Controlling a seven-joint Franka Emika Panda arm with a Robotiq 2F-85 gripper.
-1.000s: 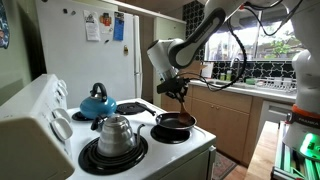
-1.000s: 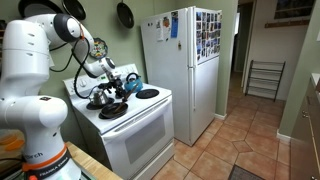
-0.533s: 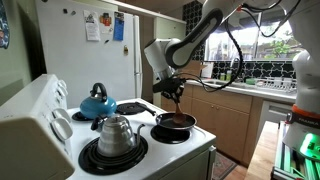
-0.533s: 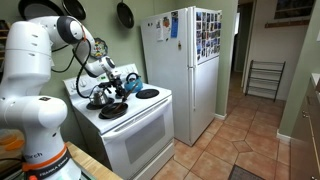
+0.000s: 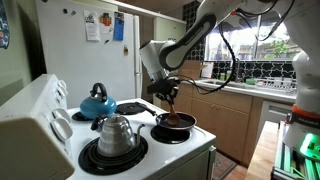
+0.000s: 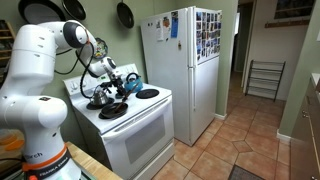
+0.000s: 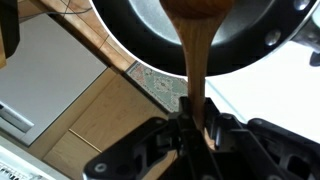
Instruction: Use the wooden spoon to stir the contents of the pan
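The pan [image 5: 177, 124] sits on the burner at the front corner of the cooktop, the corner beside the end of the kitchen counter [image 5: 240, 92]. Above it the gripper [image 5: 166, 92] is pinched narrow on the handle of the wooden spoon [image 5: 171, 106]. The wrist view shows the jaws tight against the wood, with the bowl end down in the empty pan [image 5: 178, 120]. I'd say this is the stirring itself. To do it well, hold the tip low on the pan floor and sweep slow circles inside the rim. Don't push the pan toward the cooktop's front edge or the steel kettle [image 5: 115, 133].
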